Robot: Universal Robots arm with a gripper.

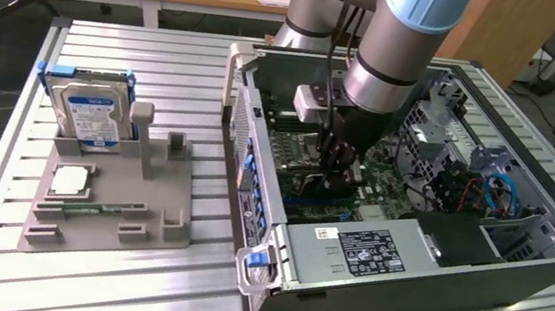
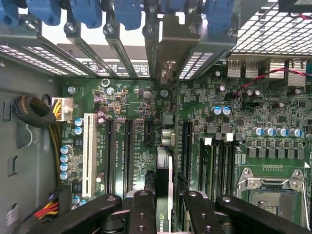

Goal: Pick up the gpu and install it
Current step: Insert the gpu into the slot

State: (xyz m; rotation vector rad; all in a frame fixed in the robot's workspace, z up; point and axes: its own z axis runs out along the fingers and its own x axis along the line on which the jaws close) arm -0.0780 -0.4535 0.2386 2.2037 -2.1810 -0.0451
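Seating looks underway — fingers (image 2: 163, 214) pinching the gpu (image 2: 164, 187) edge-on above the motherboard (image 2: 136, 105); card should stay square over its slot (image 2: 186, 146).

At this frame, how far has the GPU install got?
Pick-up looks done: the gripper is closed on the gpu, held edge-on inside the open computer case. In hand: it hangs over the motherboard slots, its bracket near the rear openings. Left: whether it is seated cannot be told.

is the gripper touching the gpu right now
Touching. In the wrist view the gripper has its fingers pressed against both sides of the gpu, held edge-on above the motherboard.
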